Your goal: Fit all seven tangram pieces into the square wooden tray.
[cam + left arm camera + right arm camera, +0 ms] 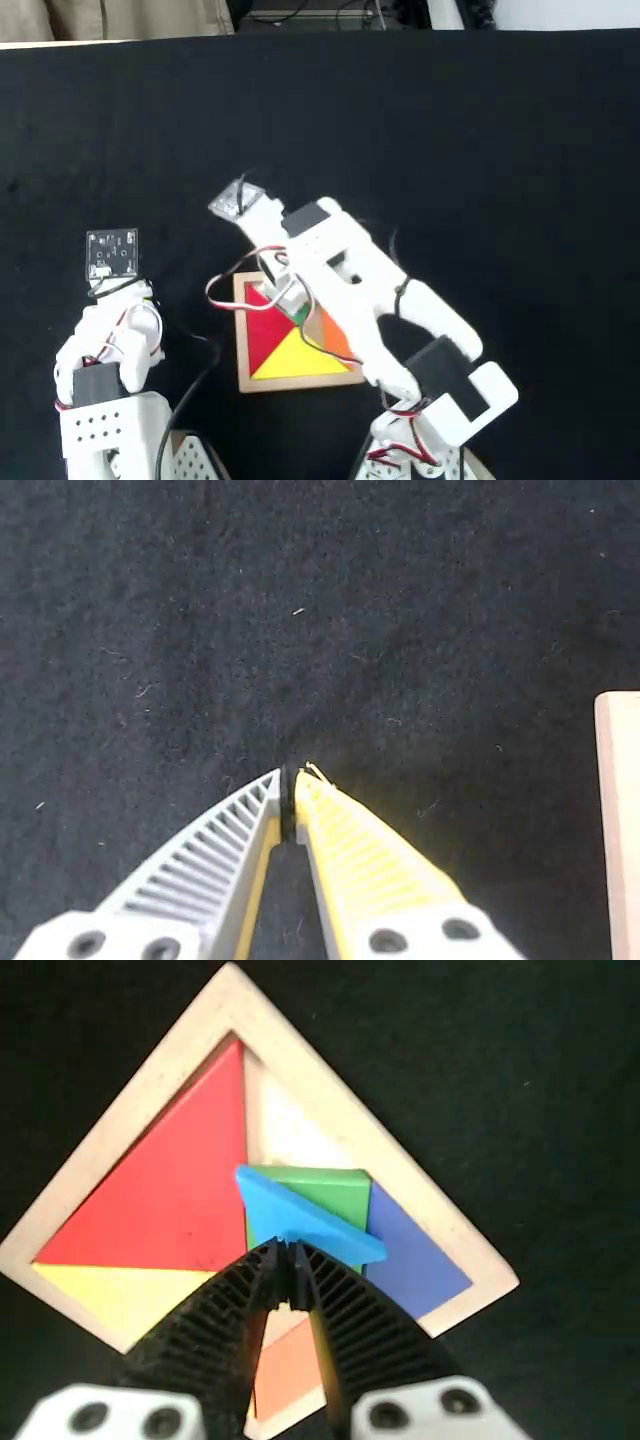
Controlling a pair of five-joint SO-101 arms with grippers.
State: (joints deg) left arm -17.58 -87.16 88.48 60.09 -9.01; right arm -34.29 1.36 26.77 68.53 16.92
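Right jaws grasping the light-blue triangle (300, 1215), tilted over the green piece (325, 1188) inside the wooden tray (330, 1090). I judge this a placement step. Next: turn it and lower it into the bare gap (285, 1130). Left jaws clenched, empty, over the desk (300, 600).

1. The left arm (105, 350) has white plastic shells, black motor blocks, looping red, white and black wires, and a perforated white base.
2. The right arm (370, 290) has matching white shells, black motor blocks, and red and white cables.
3. The left tool (290, 780) has one grey ribbed finger (215, 850) and one yellow ribbed finger (365, 855) on white mounts with screw holes.
4. The right tool (290, 1252) has two black ribbed fingers (215, 1330) on white mounts.
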